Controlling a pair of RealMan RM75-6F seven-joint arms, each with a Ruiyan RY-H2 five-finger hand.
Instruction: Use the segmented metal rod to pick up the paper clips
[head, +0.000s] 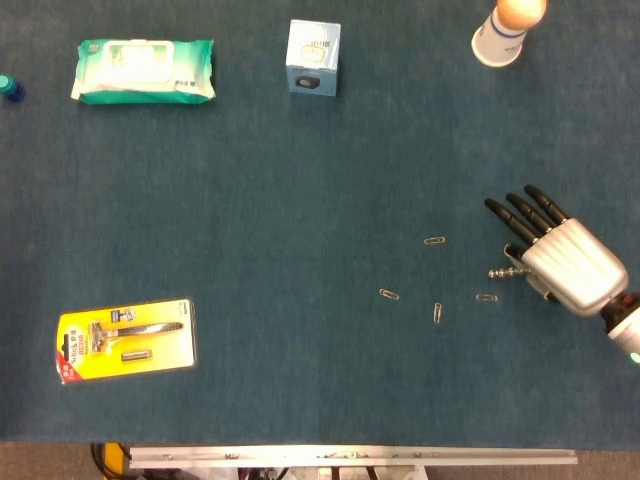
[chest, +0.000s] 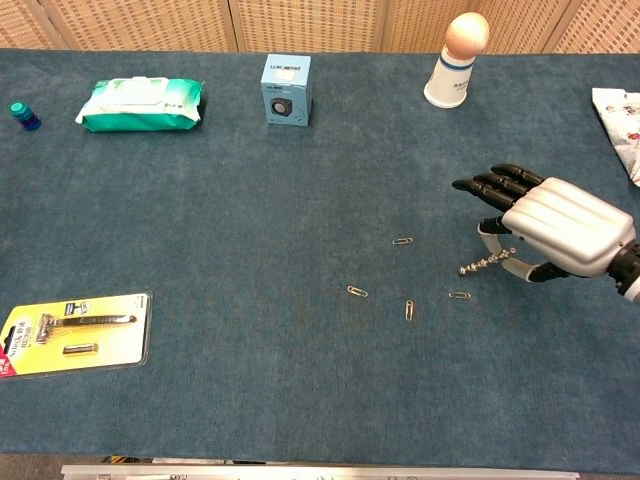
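My right hand holds the segmented metal rod under its palm, with the rod's tip pointing left and down. The tip hovers just above and right of one paper clip. Three more paper clips lie on the blue cloth: one to the upper left, one lower, one furthest left. The left hand is in neither view.
At the far edge lie a wet-wipes pack, a small blue box and a white cup with an egg-shaped top. A yellow razor pack sits front left. A small blue bottle stands far left, a printed bag far right.
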